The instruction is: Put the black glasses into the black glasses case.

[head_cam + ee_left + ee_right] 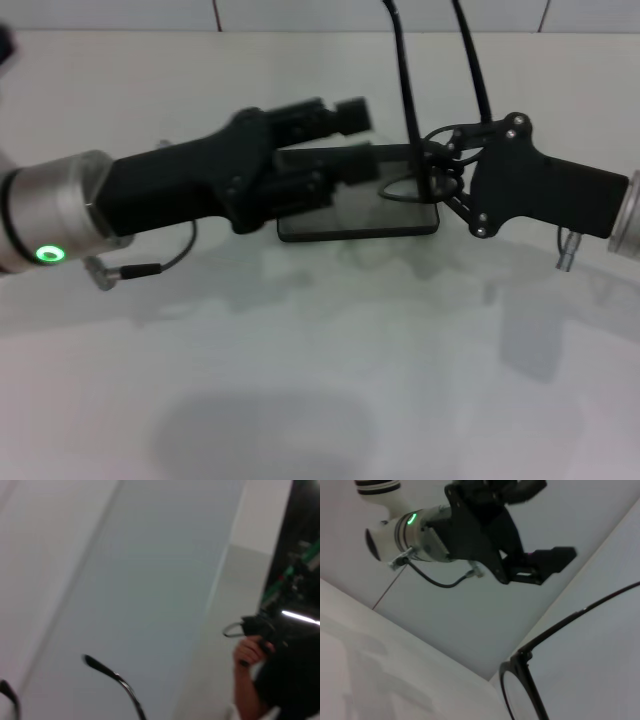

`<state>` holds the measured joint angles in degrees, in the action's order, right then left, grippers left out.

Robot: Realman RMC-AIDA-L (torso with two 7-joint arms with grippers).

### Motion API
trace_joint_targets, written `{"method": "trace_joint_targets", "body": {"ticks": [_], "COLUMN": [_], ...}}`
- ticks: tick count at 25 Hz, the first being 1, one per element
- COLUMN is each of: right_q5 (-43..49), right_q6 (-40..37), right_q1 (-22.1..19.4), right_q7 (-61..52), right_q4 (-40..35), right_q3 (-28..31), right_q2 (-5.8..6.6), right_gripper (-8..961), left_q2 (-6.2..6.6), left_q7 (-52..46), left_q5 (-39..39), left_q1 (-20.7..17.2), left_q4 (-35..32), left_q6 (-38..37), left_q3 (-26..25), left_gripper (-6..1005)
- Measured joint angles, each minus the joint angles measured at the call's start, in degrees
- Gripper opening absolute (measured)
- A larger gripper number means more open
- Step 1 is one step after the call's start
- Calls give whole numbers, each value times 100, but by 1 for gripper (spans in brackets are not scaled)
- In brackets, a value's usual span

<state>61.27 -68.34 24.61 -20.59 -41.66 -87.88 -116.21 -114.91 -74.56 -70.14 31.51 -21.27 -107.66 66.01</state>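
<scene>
The black glasses case (350, 222) lies open in the middle of the white table, its lid raised at the back. My right gripper (441, 166) is shut on the black glasses (402, 191) and holds them just over the right end of the case. The frame and one temple arm show close up in the right wrist view (519, 676). Two temple tips show in the left wrist view (107, 672). My left gripper (360, 142) is open high above the case. It also shows in the right wrist view (546, 526).
Two black temple arms stick up from the held glasses. The white table (320, 380) stretches wide in front of the case. A person holding a device (260, 645) stands far off in the left wrist view.
</scene>
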Motion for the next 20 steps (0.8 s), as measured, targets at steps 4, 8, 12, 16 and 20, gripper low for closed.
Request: {"method": "trace_joint_targets", "body": {"ticks": [4,8,12,16,20], "right_q5": [-76,-101,-110,-118,-124], "right_q6": [66,68,36,-7,-35], "right_q1": [76,100,82,16,8], "right_q7": [68,71,149,327,491], "right_q4": [70,80,61,-41,-137], "right_q3": [-134,-209,-232,-232,-233], "right_q2": [1,2,3,3,2], "right_gripper": [101,101,101,101,101], "left_q2": [-22,-35,-25,-29,-61], "left_q7": [-288,-528,-1102,-1372,-1420], "left_q5": [-159,-298,-515,-763,-940], "left_q1": [323,510,643,733,801], "left_q4": [0,9,25,29,13], "left_q6": [-3,127,612,891,911], "left_q3": [0,-4,-10,-14,-10], "left_gripper": [594,594,594,594,594]}}
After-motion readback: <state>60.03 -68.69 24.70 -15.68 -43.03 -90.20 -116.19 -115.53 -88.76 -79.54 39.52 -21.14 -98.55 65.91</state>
